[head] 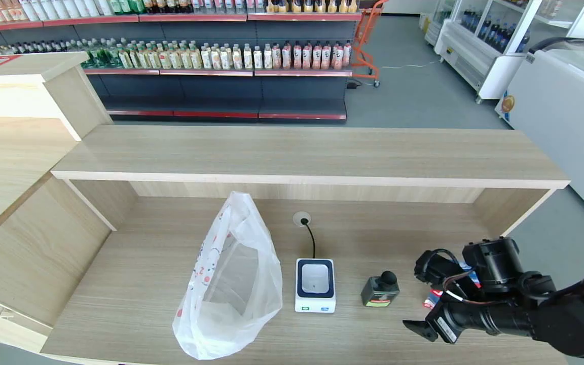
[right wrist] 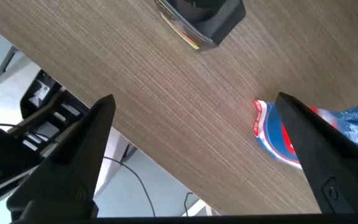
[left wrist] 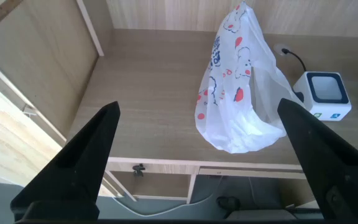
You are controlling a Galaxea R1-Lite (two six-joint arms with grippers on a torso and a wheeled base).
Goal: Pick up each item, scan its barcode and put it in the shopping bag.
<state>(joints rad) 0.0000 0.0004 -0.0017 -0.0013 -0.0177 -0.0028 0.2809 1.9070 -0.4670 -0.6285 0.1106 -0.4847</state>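
First pick pending
My right gripper [right wrist: 194, 102] hangs spread over the blue-and-red flat packet [right wrist: 272, 134], lower right; next, move left to the dark bottle and pinch it.

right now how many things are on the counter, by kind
bag: 1
scanner: 1
bottle: 1
packet: 1
total: 4

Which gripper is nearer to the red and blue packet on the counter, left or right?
Right. The right gripper hangs open over the red and blue packet. The left gripper is far off, on the other side of the shopping bag.
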